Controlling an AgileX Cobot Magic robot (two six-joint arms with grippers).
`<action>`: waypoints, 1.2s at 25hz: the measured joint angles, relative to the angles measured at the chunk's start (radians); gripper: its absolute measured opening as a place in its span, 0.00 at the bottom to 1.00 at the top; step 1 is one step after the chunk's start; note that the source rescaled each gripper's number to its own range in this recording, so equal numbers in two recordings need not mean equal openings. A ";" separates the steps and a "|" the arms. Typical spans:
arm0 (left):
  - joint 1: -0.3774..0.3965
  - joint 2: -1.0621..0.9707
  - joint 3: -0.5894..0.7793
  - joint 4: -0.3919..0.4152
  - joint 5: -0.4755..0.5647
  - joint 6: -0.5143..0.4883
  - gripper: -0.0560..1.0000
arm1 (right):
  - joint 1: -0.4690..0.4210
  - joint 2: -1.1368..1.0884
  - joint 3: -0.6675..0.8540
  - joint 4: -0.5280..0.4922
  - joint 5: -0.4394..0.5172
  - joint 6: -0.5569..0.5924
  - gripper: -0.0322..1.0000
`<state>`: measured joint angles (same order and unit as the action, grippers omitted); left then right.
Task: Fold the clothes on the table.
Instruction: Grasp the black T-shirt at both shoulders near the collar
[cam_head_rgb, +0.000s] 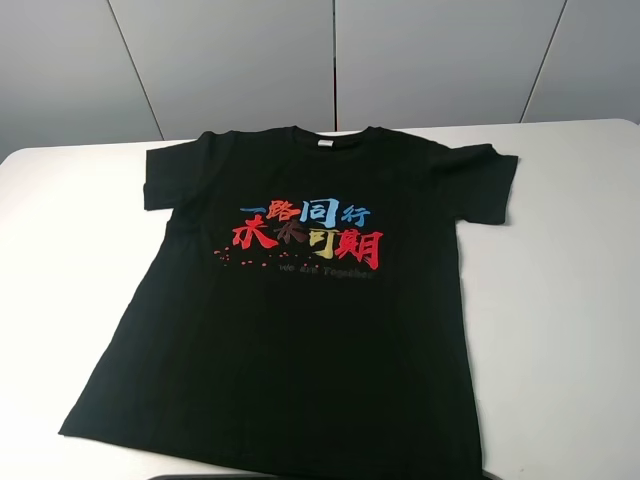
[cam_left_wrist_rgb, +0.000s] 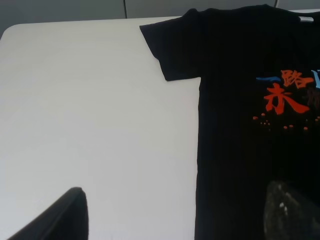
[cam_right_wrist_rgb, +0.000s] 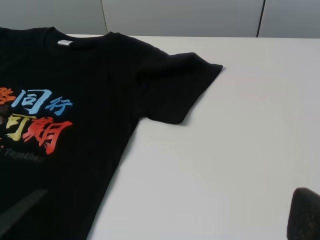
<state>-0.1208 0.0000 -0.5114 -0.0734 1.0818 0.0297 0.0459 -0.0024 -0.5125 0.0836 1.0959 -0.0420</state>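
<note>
Black T-shirt (cam_head_rgb: 300, 330) lies flat, print up, on the white counter (cam_head_rgb: 570, 300), spread ahead of the left gripper (cam_left_wrist_rgb: 182, 212) and right gripper (cam_right_wrist_rgb: 167, 210), probably for easy folding; both gape wide, holding nothing

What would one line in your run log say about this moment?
step: folding not begun | T-shirt: spread flat, print up | table: white | left gripper: open, empty | right gripper: open, empty
</note>
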 joint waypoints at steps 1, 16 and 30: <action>0.000 0.000 0.000 0.000 0.000 0.000 0.92 | 0.000 0.000 0.000 0.000 0.000 0.000 1.00; 0.000 0.000 0.000 0.000 0.000 0.000 0.92 | 0.000 0.000 0.000 -0.002 0.000 0.000 1.00; 0.000 0.000 0.000 0.000 0.000 0.002 0.92 | 0.000 0.000 0.000 -0.002 0.000 0.000 1.00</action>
<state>-0.1208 0.0000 -0.5114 -0.0734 1.0818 0.0321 0.0459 -0.0024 -0.5125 0.0817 1.0959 -0.0420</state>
